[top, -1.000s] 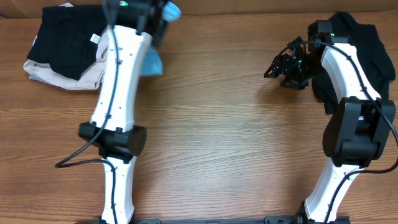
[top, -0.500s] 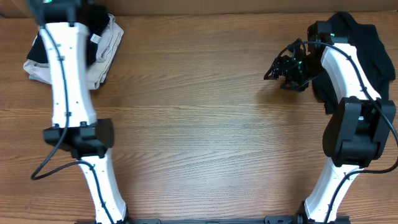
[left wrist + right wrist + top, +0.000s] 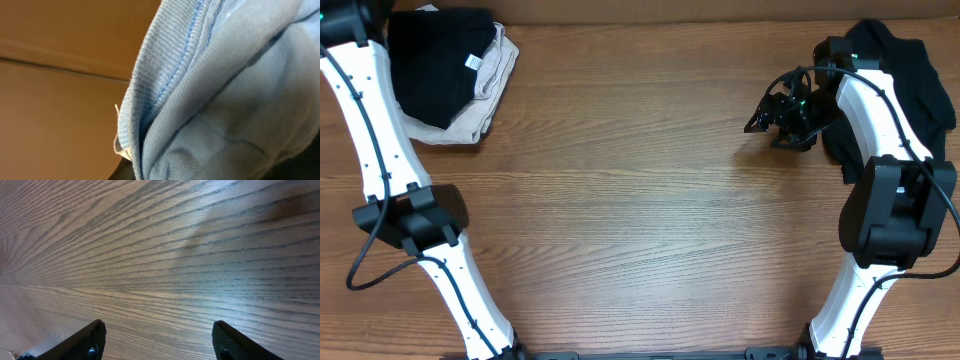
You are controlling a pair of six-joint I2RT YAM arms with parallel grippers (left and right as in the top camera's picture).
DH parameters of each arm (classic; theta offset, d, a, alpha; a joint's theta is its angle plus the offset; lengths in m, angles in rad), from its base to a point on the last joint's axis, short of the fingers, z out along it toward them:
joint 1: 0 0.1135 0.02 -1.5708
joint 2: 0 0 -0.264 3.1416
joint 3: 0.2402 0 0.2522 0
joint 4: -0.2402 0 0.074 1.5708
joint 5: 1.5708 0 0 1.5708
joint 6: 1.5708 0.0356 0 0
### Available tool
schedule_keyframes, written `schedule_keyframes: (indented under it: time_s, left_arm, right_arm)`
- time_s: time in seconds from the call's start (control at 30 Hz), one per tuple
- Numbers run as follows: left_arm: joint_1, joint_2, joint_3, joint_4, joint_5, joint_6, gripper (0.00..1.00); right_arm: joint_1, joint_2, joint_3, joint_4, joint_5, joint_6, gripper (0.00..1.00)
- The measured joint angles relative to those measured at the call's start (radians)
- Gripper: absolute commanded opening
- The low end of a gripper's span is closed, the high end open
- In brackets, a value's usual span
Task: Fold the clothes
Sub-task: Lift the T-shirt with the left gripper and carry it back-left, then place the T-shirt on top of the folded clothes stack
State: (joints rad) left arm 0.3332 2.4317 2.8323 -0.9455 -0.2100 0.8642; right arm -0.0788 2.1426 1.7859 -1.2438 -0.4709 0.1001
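Right claw (image 3: 160, 341): released. Its two fingertips stand wide apart, with only bare grain of the brown wooden counter (image 3: 165, 255) between them. It hovers low over the counter, on the right side.

Left claw: clenched, one count of cloth in it. The light blue T-shirt (image 3: 225, 95) of soft knit is bunched right against my left wrist lens. One ribbed, stitched hem runs down the fold. The cloth hides my fingers. Flat brown board shows behind it, so the shirt hangs clear of the counter.

Arms: two, both white with black joints. My left arm (image 3: 370, 130) stretches to the far left corner, its wrist cut off by the edge of the overhead view. My right arm (image 3: 880, 120) bends toward the far right.

Far left: one stack of two pieces. The black folded garment (image 3: 435, 70), with one small white tag, lies on the beige folded garment (image 3: 470, 115).

Far right: one black crumpled garment (image 3: 915, 70), loose, partly under my right arm, just beside the right claw.

Garments counted: four; two black, one beige, one light blue.
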Motion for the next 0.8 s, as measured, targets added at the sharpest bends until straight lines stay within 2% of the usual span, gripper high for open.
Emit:
schedule_keyframes:
  time_s: [0.33,0.5,0.67,0.7,0.73,0.77,0.8]
  left_arm:
    - [0.052,0.127,0.0,0.003,0.028,-0.001,0.04]
    - [0.045,0.133,0.0,-0.003,0.04,-0.048,0.04]
    - [0.02,0.133,0.0,-0.136,0.1,-0.14,0.04]
    - [0.013,0.133,0.0,-0.161,0.116,-0.16,0.07]
    - [0.002,0.133,0.0,-0.207,0.142,-0.188,0.15]
    - [-0.01,0.133,0.0,-0.245,0.169,-0.214,0.35]
    - [-0.021,0.133,0.0,-0.279,0.196,-0.237,0.99]
  right_arm:
    - [0.0,0.0,0.0,0.003,0.0,0.0,0.72]
    - [0.0,0.0,0.0,0.003,0.0,0.001,0.72]
    - [0.0,0.0,0.0,0.003,0.0,0.001,0.72]
    - [0.0,0.0,0.0,0.003,0.0,0.001,0.72]
    - [0.0,0.0,0.0,0.003,0.0,0.001,0.72]
    - [0.0,0.0,0.0,0.003,0.0,0.001,0.72]
    - [0.0,0.0,0.0,0.003,0.0,0.001,0.72]
